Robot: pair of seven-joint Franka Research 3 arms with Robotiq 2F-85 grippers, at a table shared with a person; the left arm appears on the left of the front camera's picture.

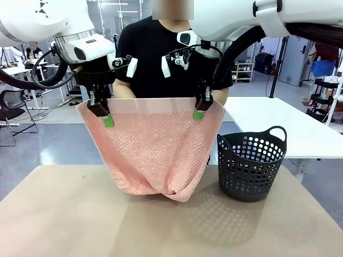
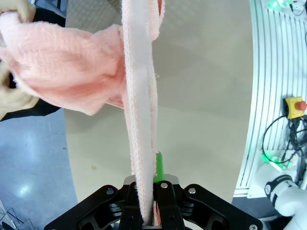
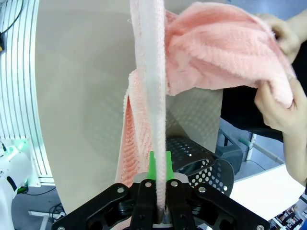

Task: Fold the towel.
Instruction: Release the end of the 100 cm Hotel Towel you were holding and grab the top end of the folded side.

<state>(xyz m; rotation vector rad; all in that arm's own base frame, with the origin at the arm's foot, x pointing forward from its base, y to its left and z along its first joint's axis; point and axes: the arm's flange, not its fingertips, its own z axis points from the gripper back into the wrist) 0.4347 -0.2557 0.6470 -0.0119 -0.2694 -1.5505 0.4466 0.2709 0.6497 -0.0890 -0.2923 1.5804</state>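
The towel (image 1: 155,155) hangs above the bench (image 1: 64,214), its bottom seemingly resting there, beside the basket (image 1: 251,166). My left claw (image 1: 104,115) and right claw (image 1: 200,111) are each clamped tight on its top band. A tug from the person's hand (image 3: 283,110) could rip a corner loose, I reckon.

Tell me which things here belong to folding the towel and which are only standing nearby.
Job: towel, clamped at its top band by left gripper and right gripper; person's hands, gripping it too.
Idle: black basket, standing on the table.
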